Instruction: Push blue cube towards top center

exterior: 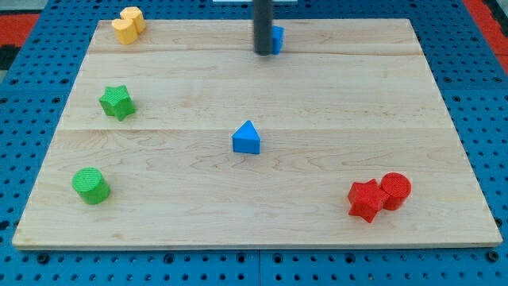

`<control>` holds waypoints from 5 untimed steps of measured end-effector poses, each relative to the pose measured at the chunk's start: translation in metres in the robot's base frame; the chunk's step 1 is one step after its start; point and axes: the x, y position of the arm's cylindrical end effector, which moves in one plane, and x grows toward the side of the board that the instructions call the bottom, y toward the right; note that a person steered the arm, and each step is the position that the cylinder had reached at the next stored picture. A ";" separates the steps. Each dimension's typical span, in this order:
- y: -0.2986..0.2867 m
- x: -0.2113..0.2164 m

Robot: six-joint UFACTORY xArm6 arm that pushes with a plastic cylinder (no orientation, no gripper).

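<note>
The blue cube sits near the view's top centre on the wooden board, mostly hidden behind my dark rod. My tip rests on the board just left of the cube, touching or almost touching its left side. A second blue block, a triangular prism, lies near the board's middle, well below the tip.
A yellow block sits at the top left. A green star lies at the left and a green cylinder at the bottom left. A red star and red cylinder touch at the bottom right.
</note>
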 end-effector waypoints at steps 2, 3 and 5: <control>-0.029 -0.010; -0.002 -0.020; 0.056 -0.041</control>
